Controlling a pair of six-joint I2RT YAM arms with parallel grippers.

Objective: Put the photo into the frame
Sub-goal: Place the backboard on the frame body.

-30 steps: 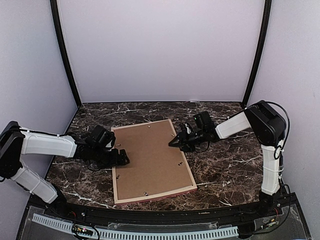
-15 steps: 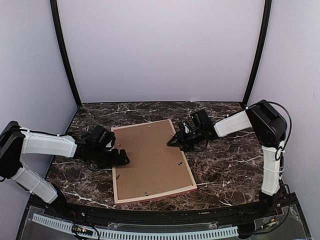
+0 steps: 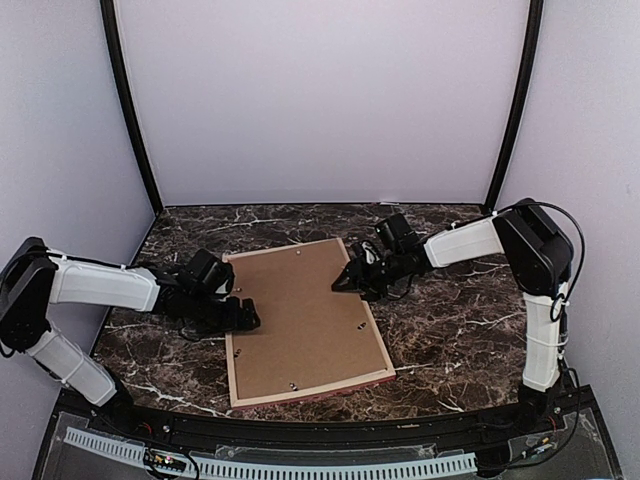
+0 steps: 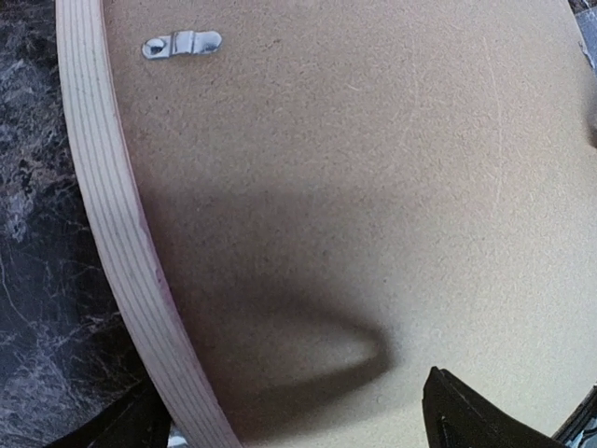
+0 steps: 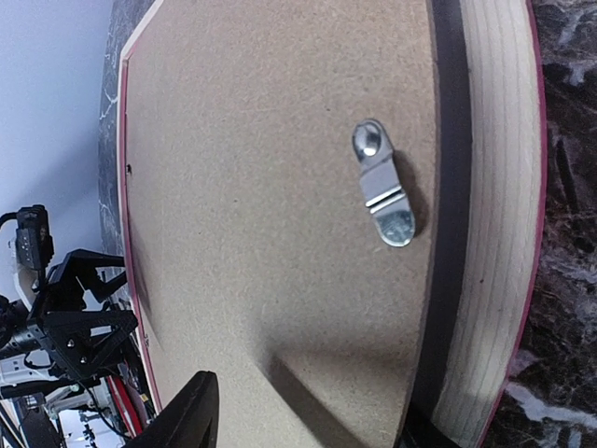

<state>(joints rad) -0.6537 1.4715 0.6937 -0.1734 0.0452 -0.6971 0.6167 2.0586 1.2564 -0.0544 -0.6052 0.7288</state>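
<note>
The frame (image 3: 379, 343) lies face down on the marble table, tan wood back up, with the brown backing board (image 3: 300, 310) set inside it. The photo is hidden. My left gripper (image 3: 243, 318) is open at the frame's left edge; in the left wrist view one finger (image 4: 466, 420) hangs over the board and the other sits outside the moulding (image 4: 112, 233). My right gripper (image 3: 343, 283) is open over the upper right edge. Its fingers (image 5: 182, 415) stand apart above the board (image 5: 261, 187), near a metal turn clip (image 5: 382, 196), with nothing held.
More small metal clips sit around the board's rim, one by the left edge (image 4: 182, 44). Dark marble tabletop (image 3: 450, 330) surrounds the frame. Pale walls with black corner posts (image 3: 130, 110) close off the back and sides.
My right gripper has shifted slightly left and farther up along the frame's right edge, and its jaws have widened. The left arm and the frame have stayed put.
</note>
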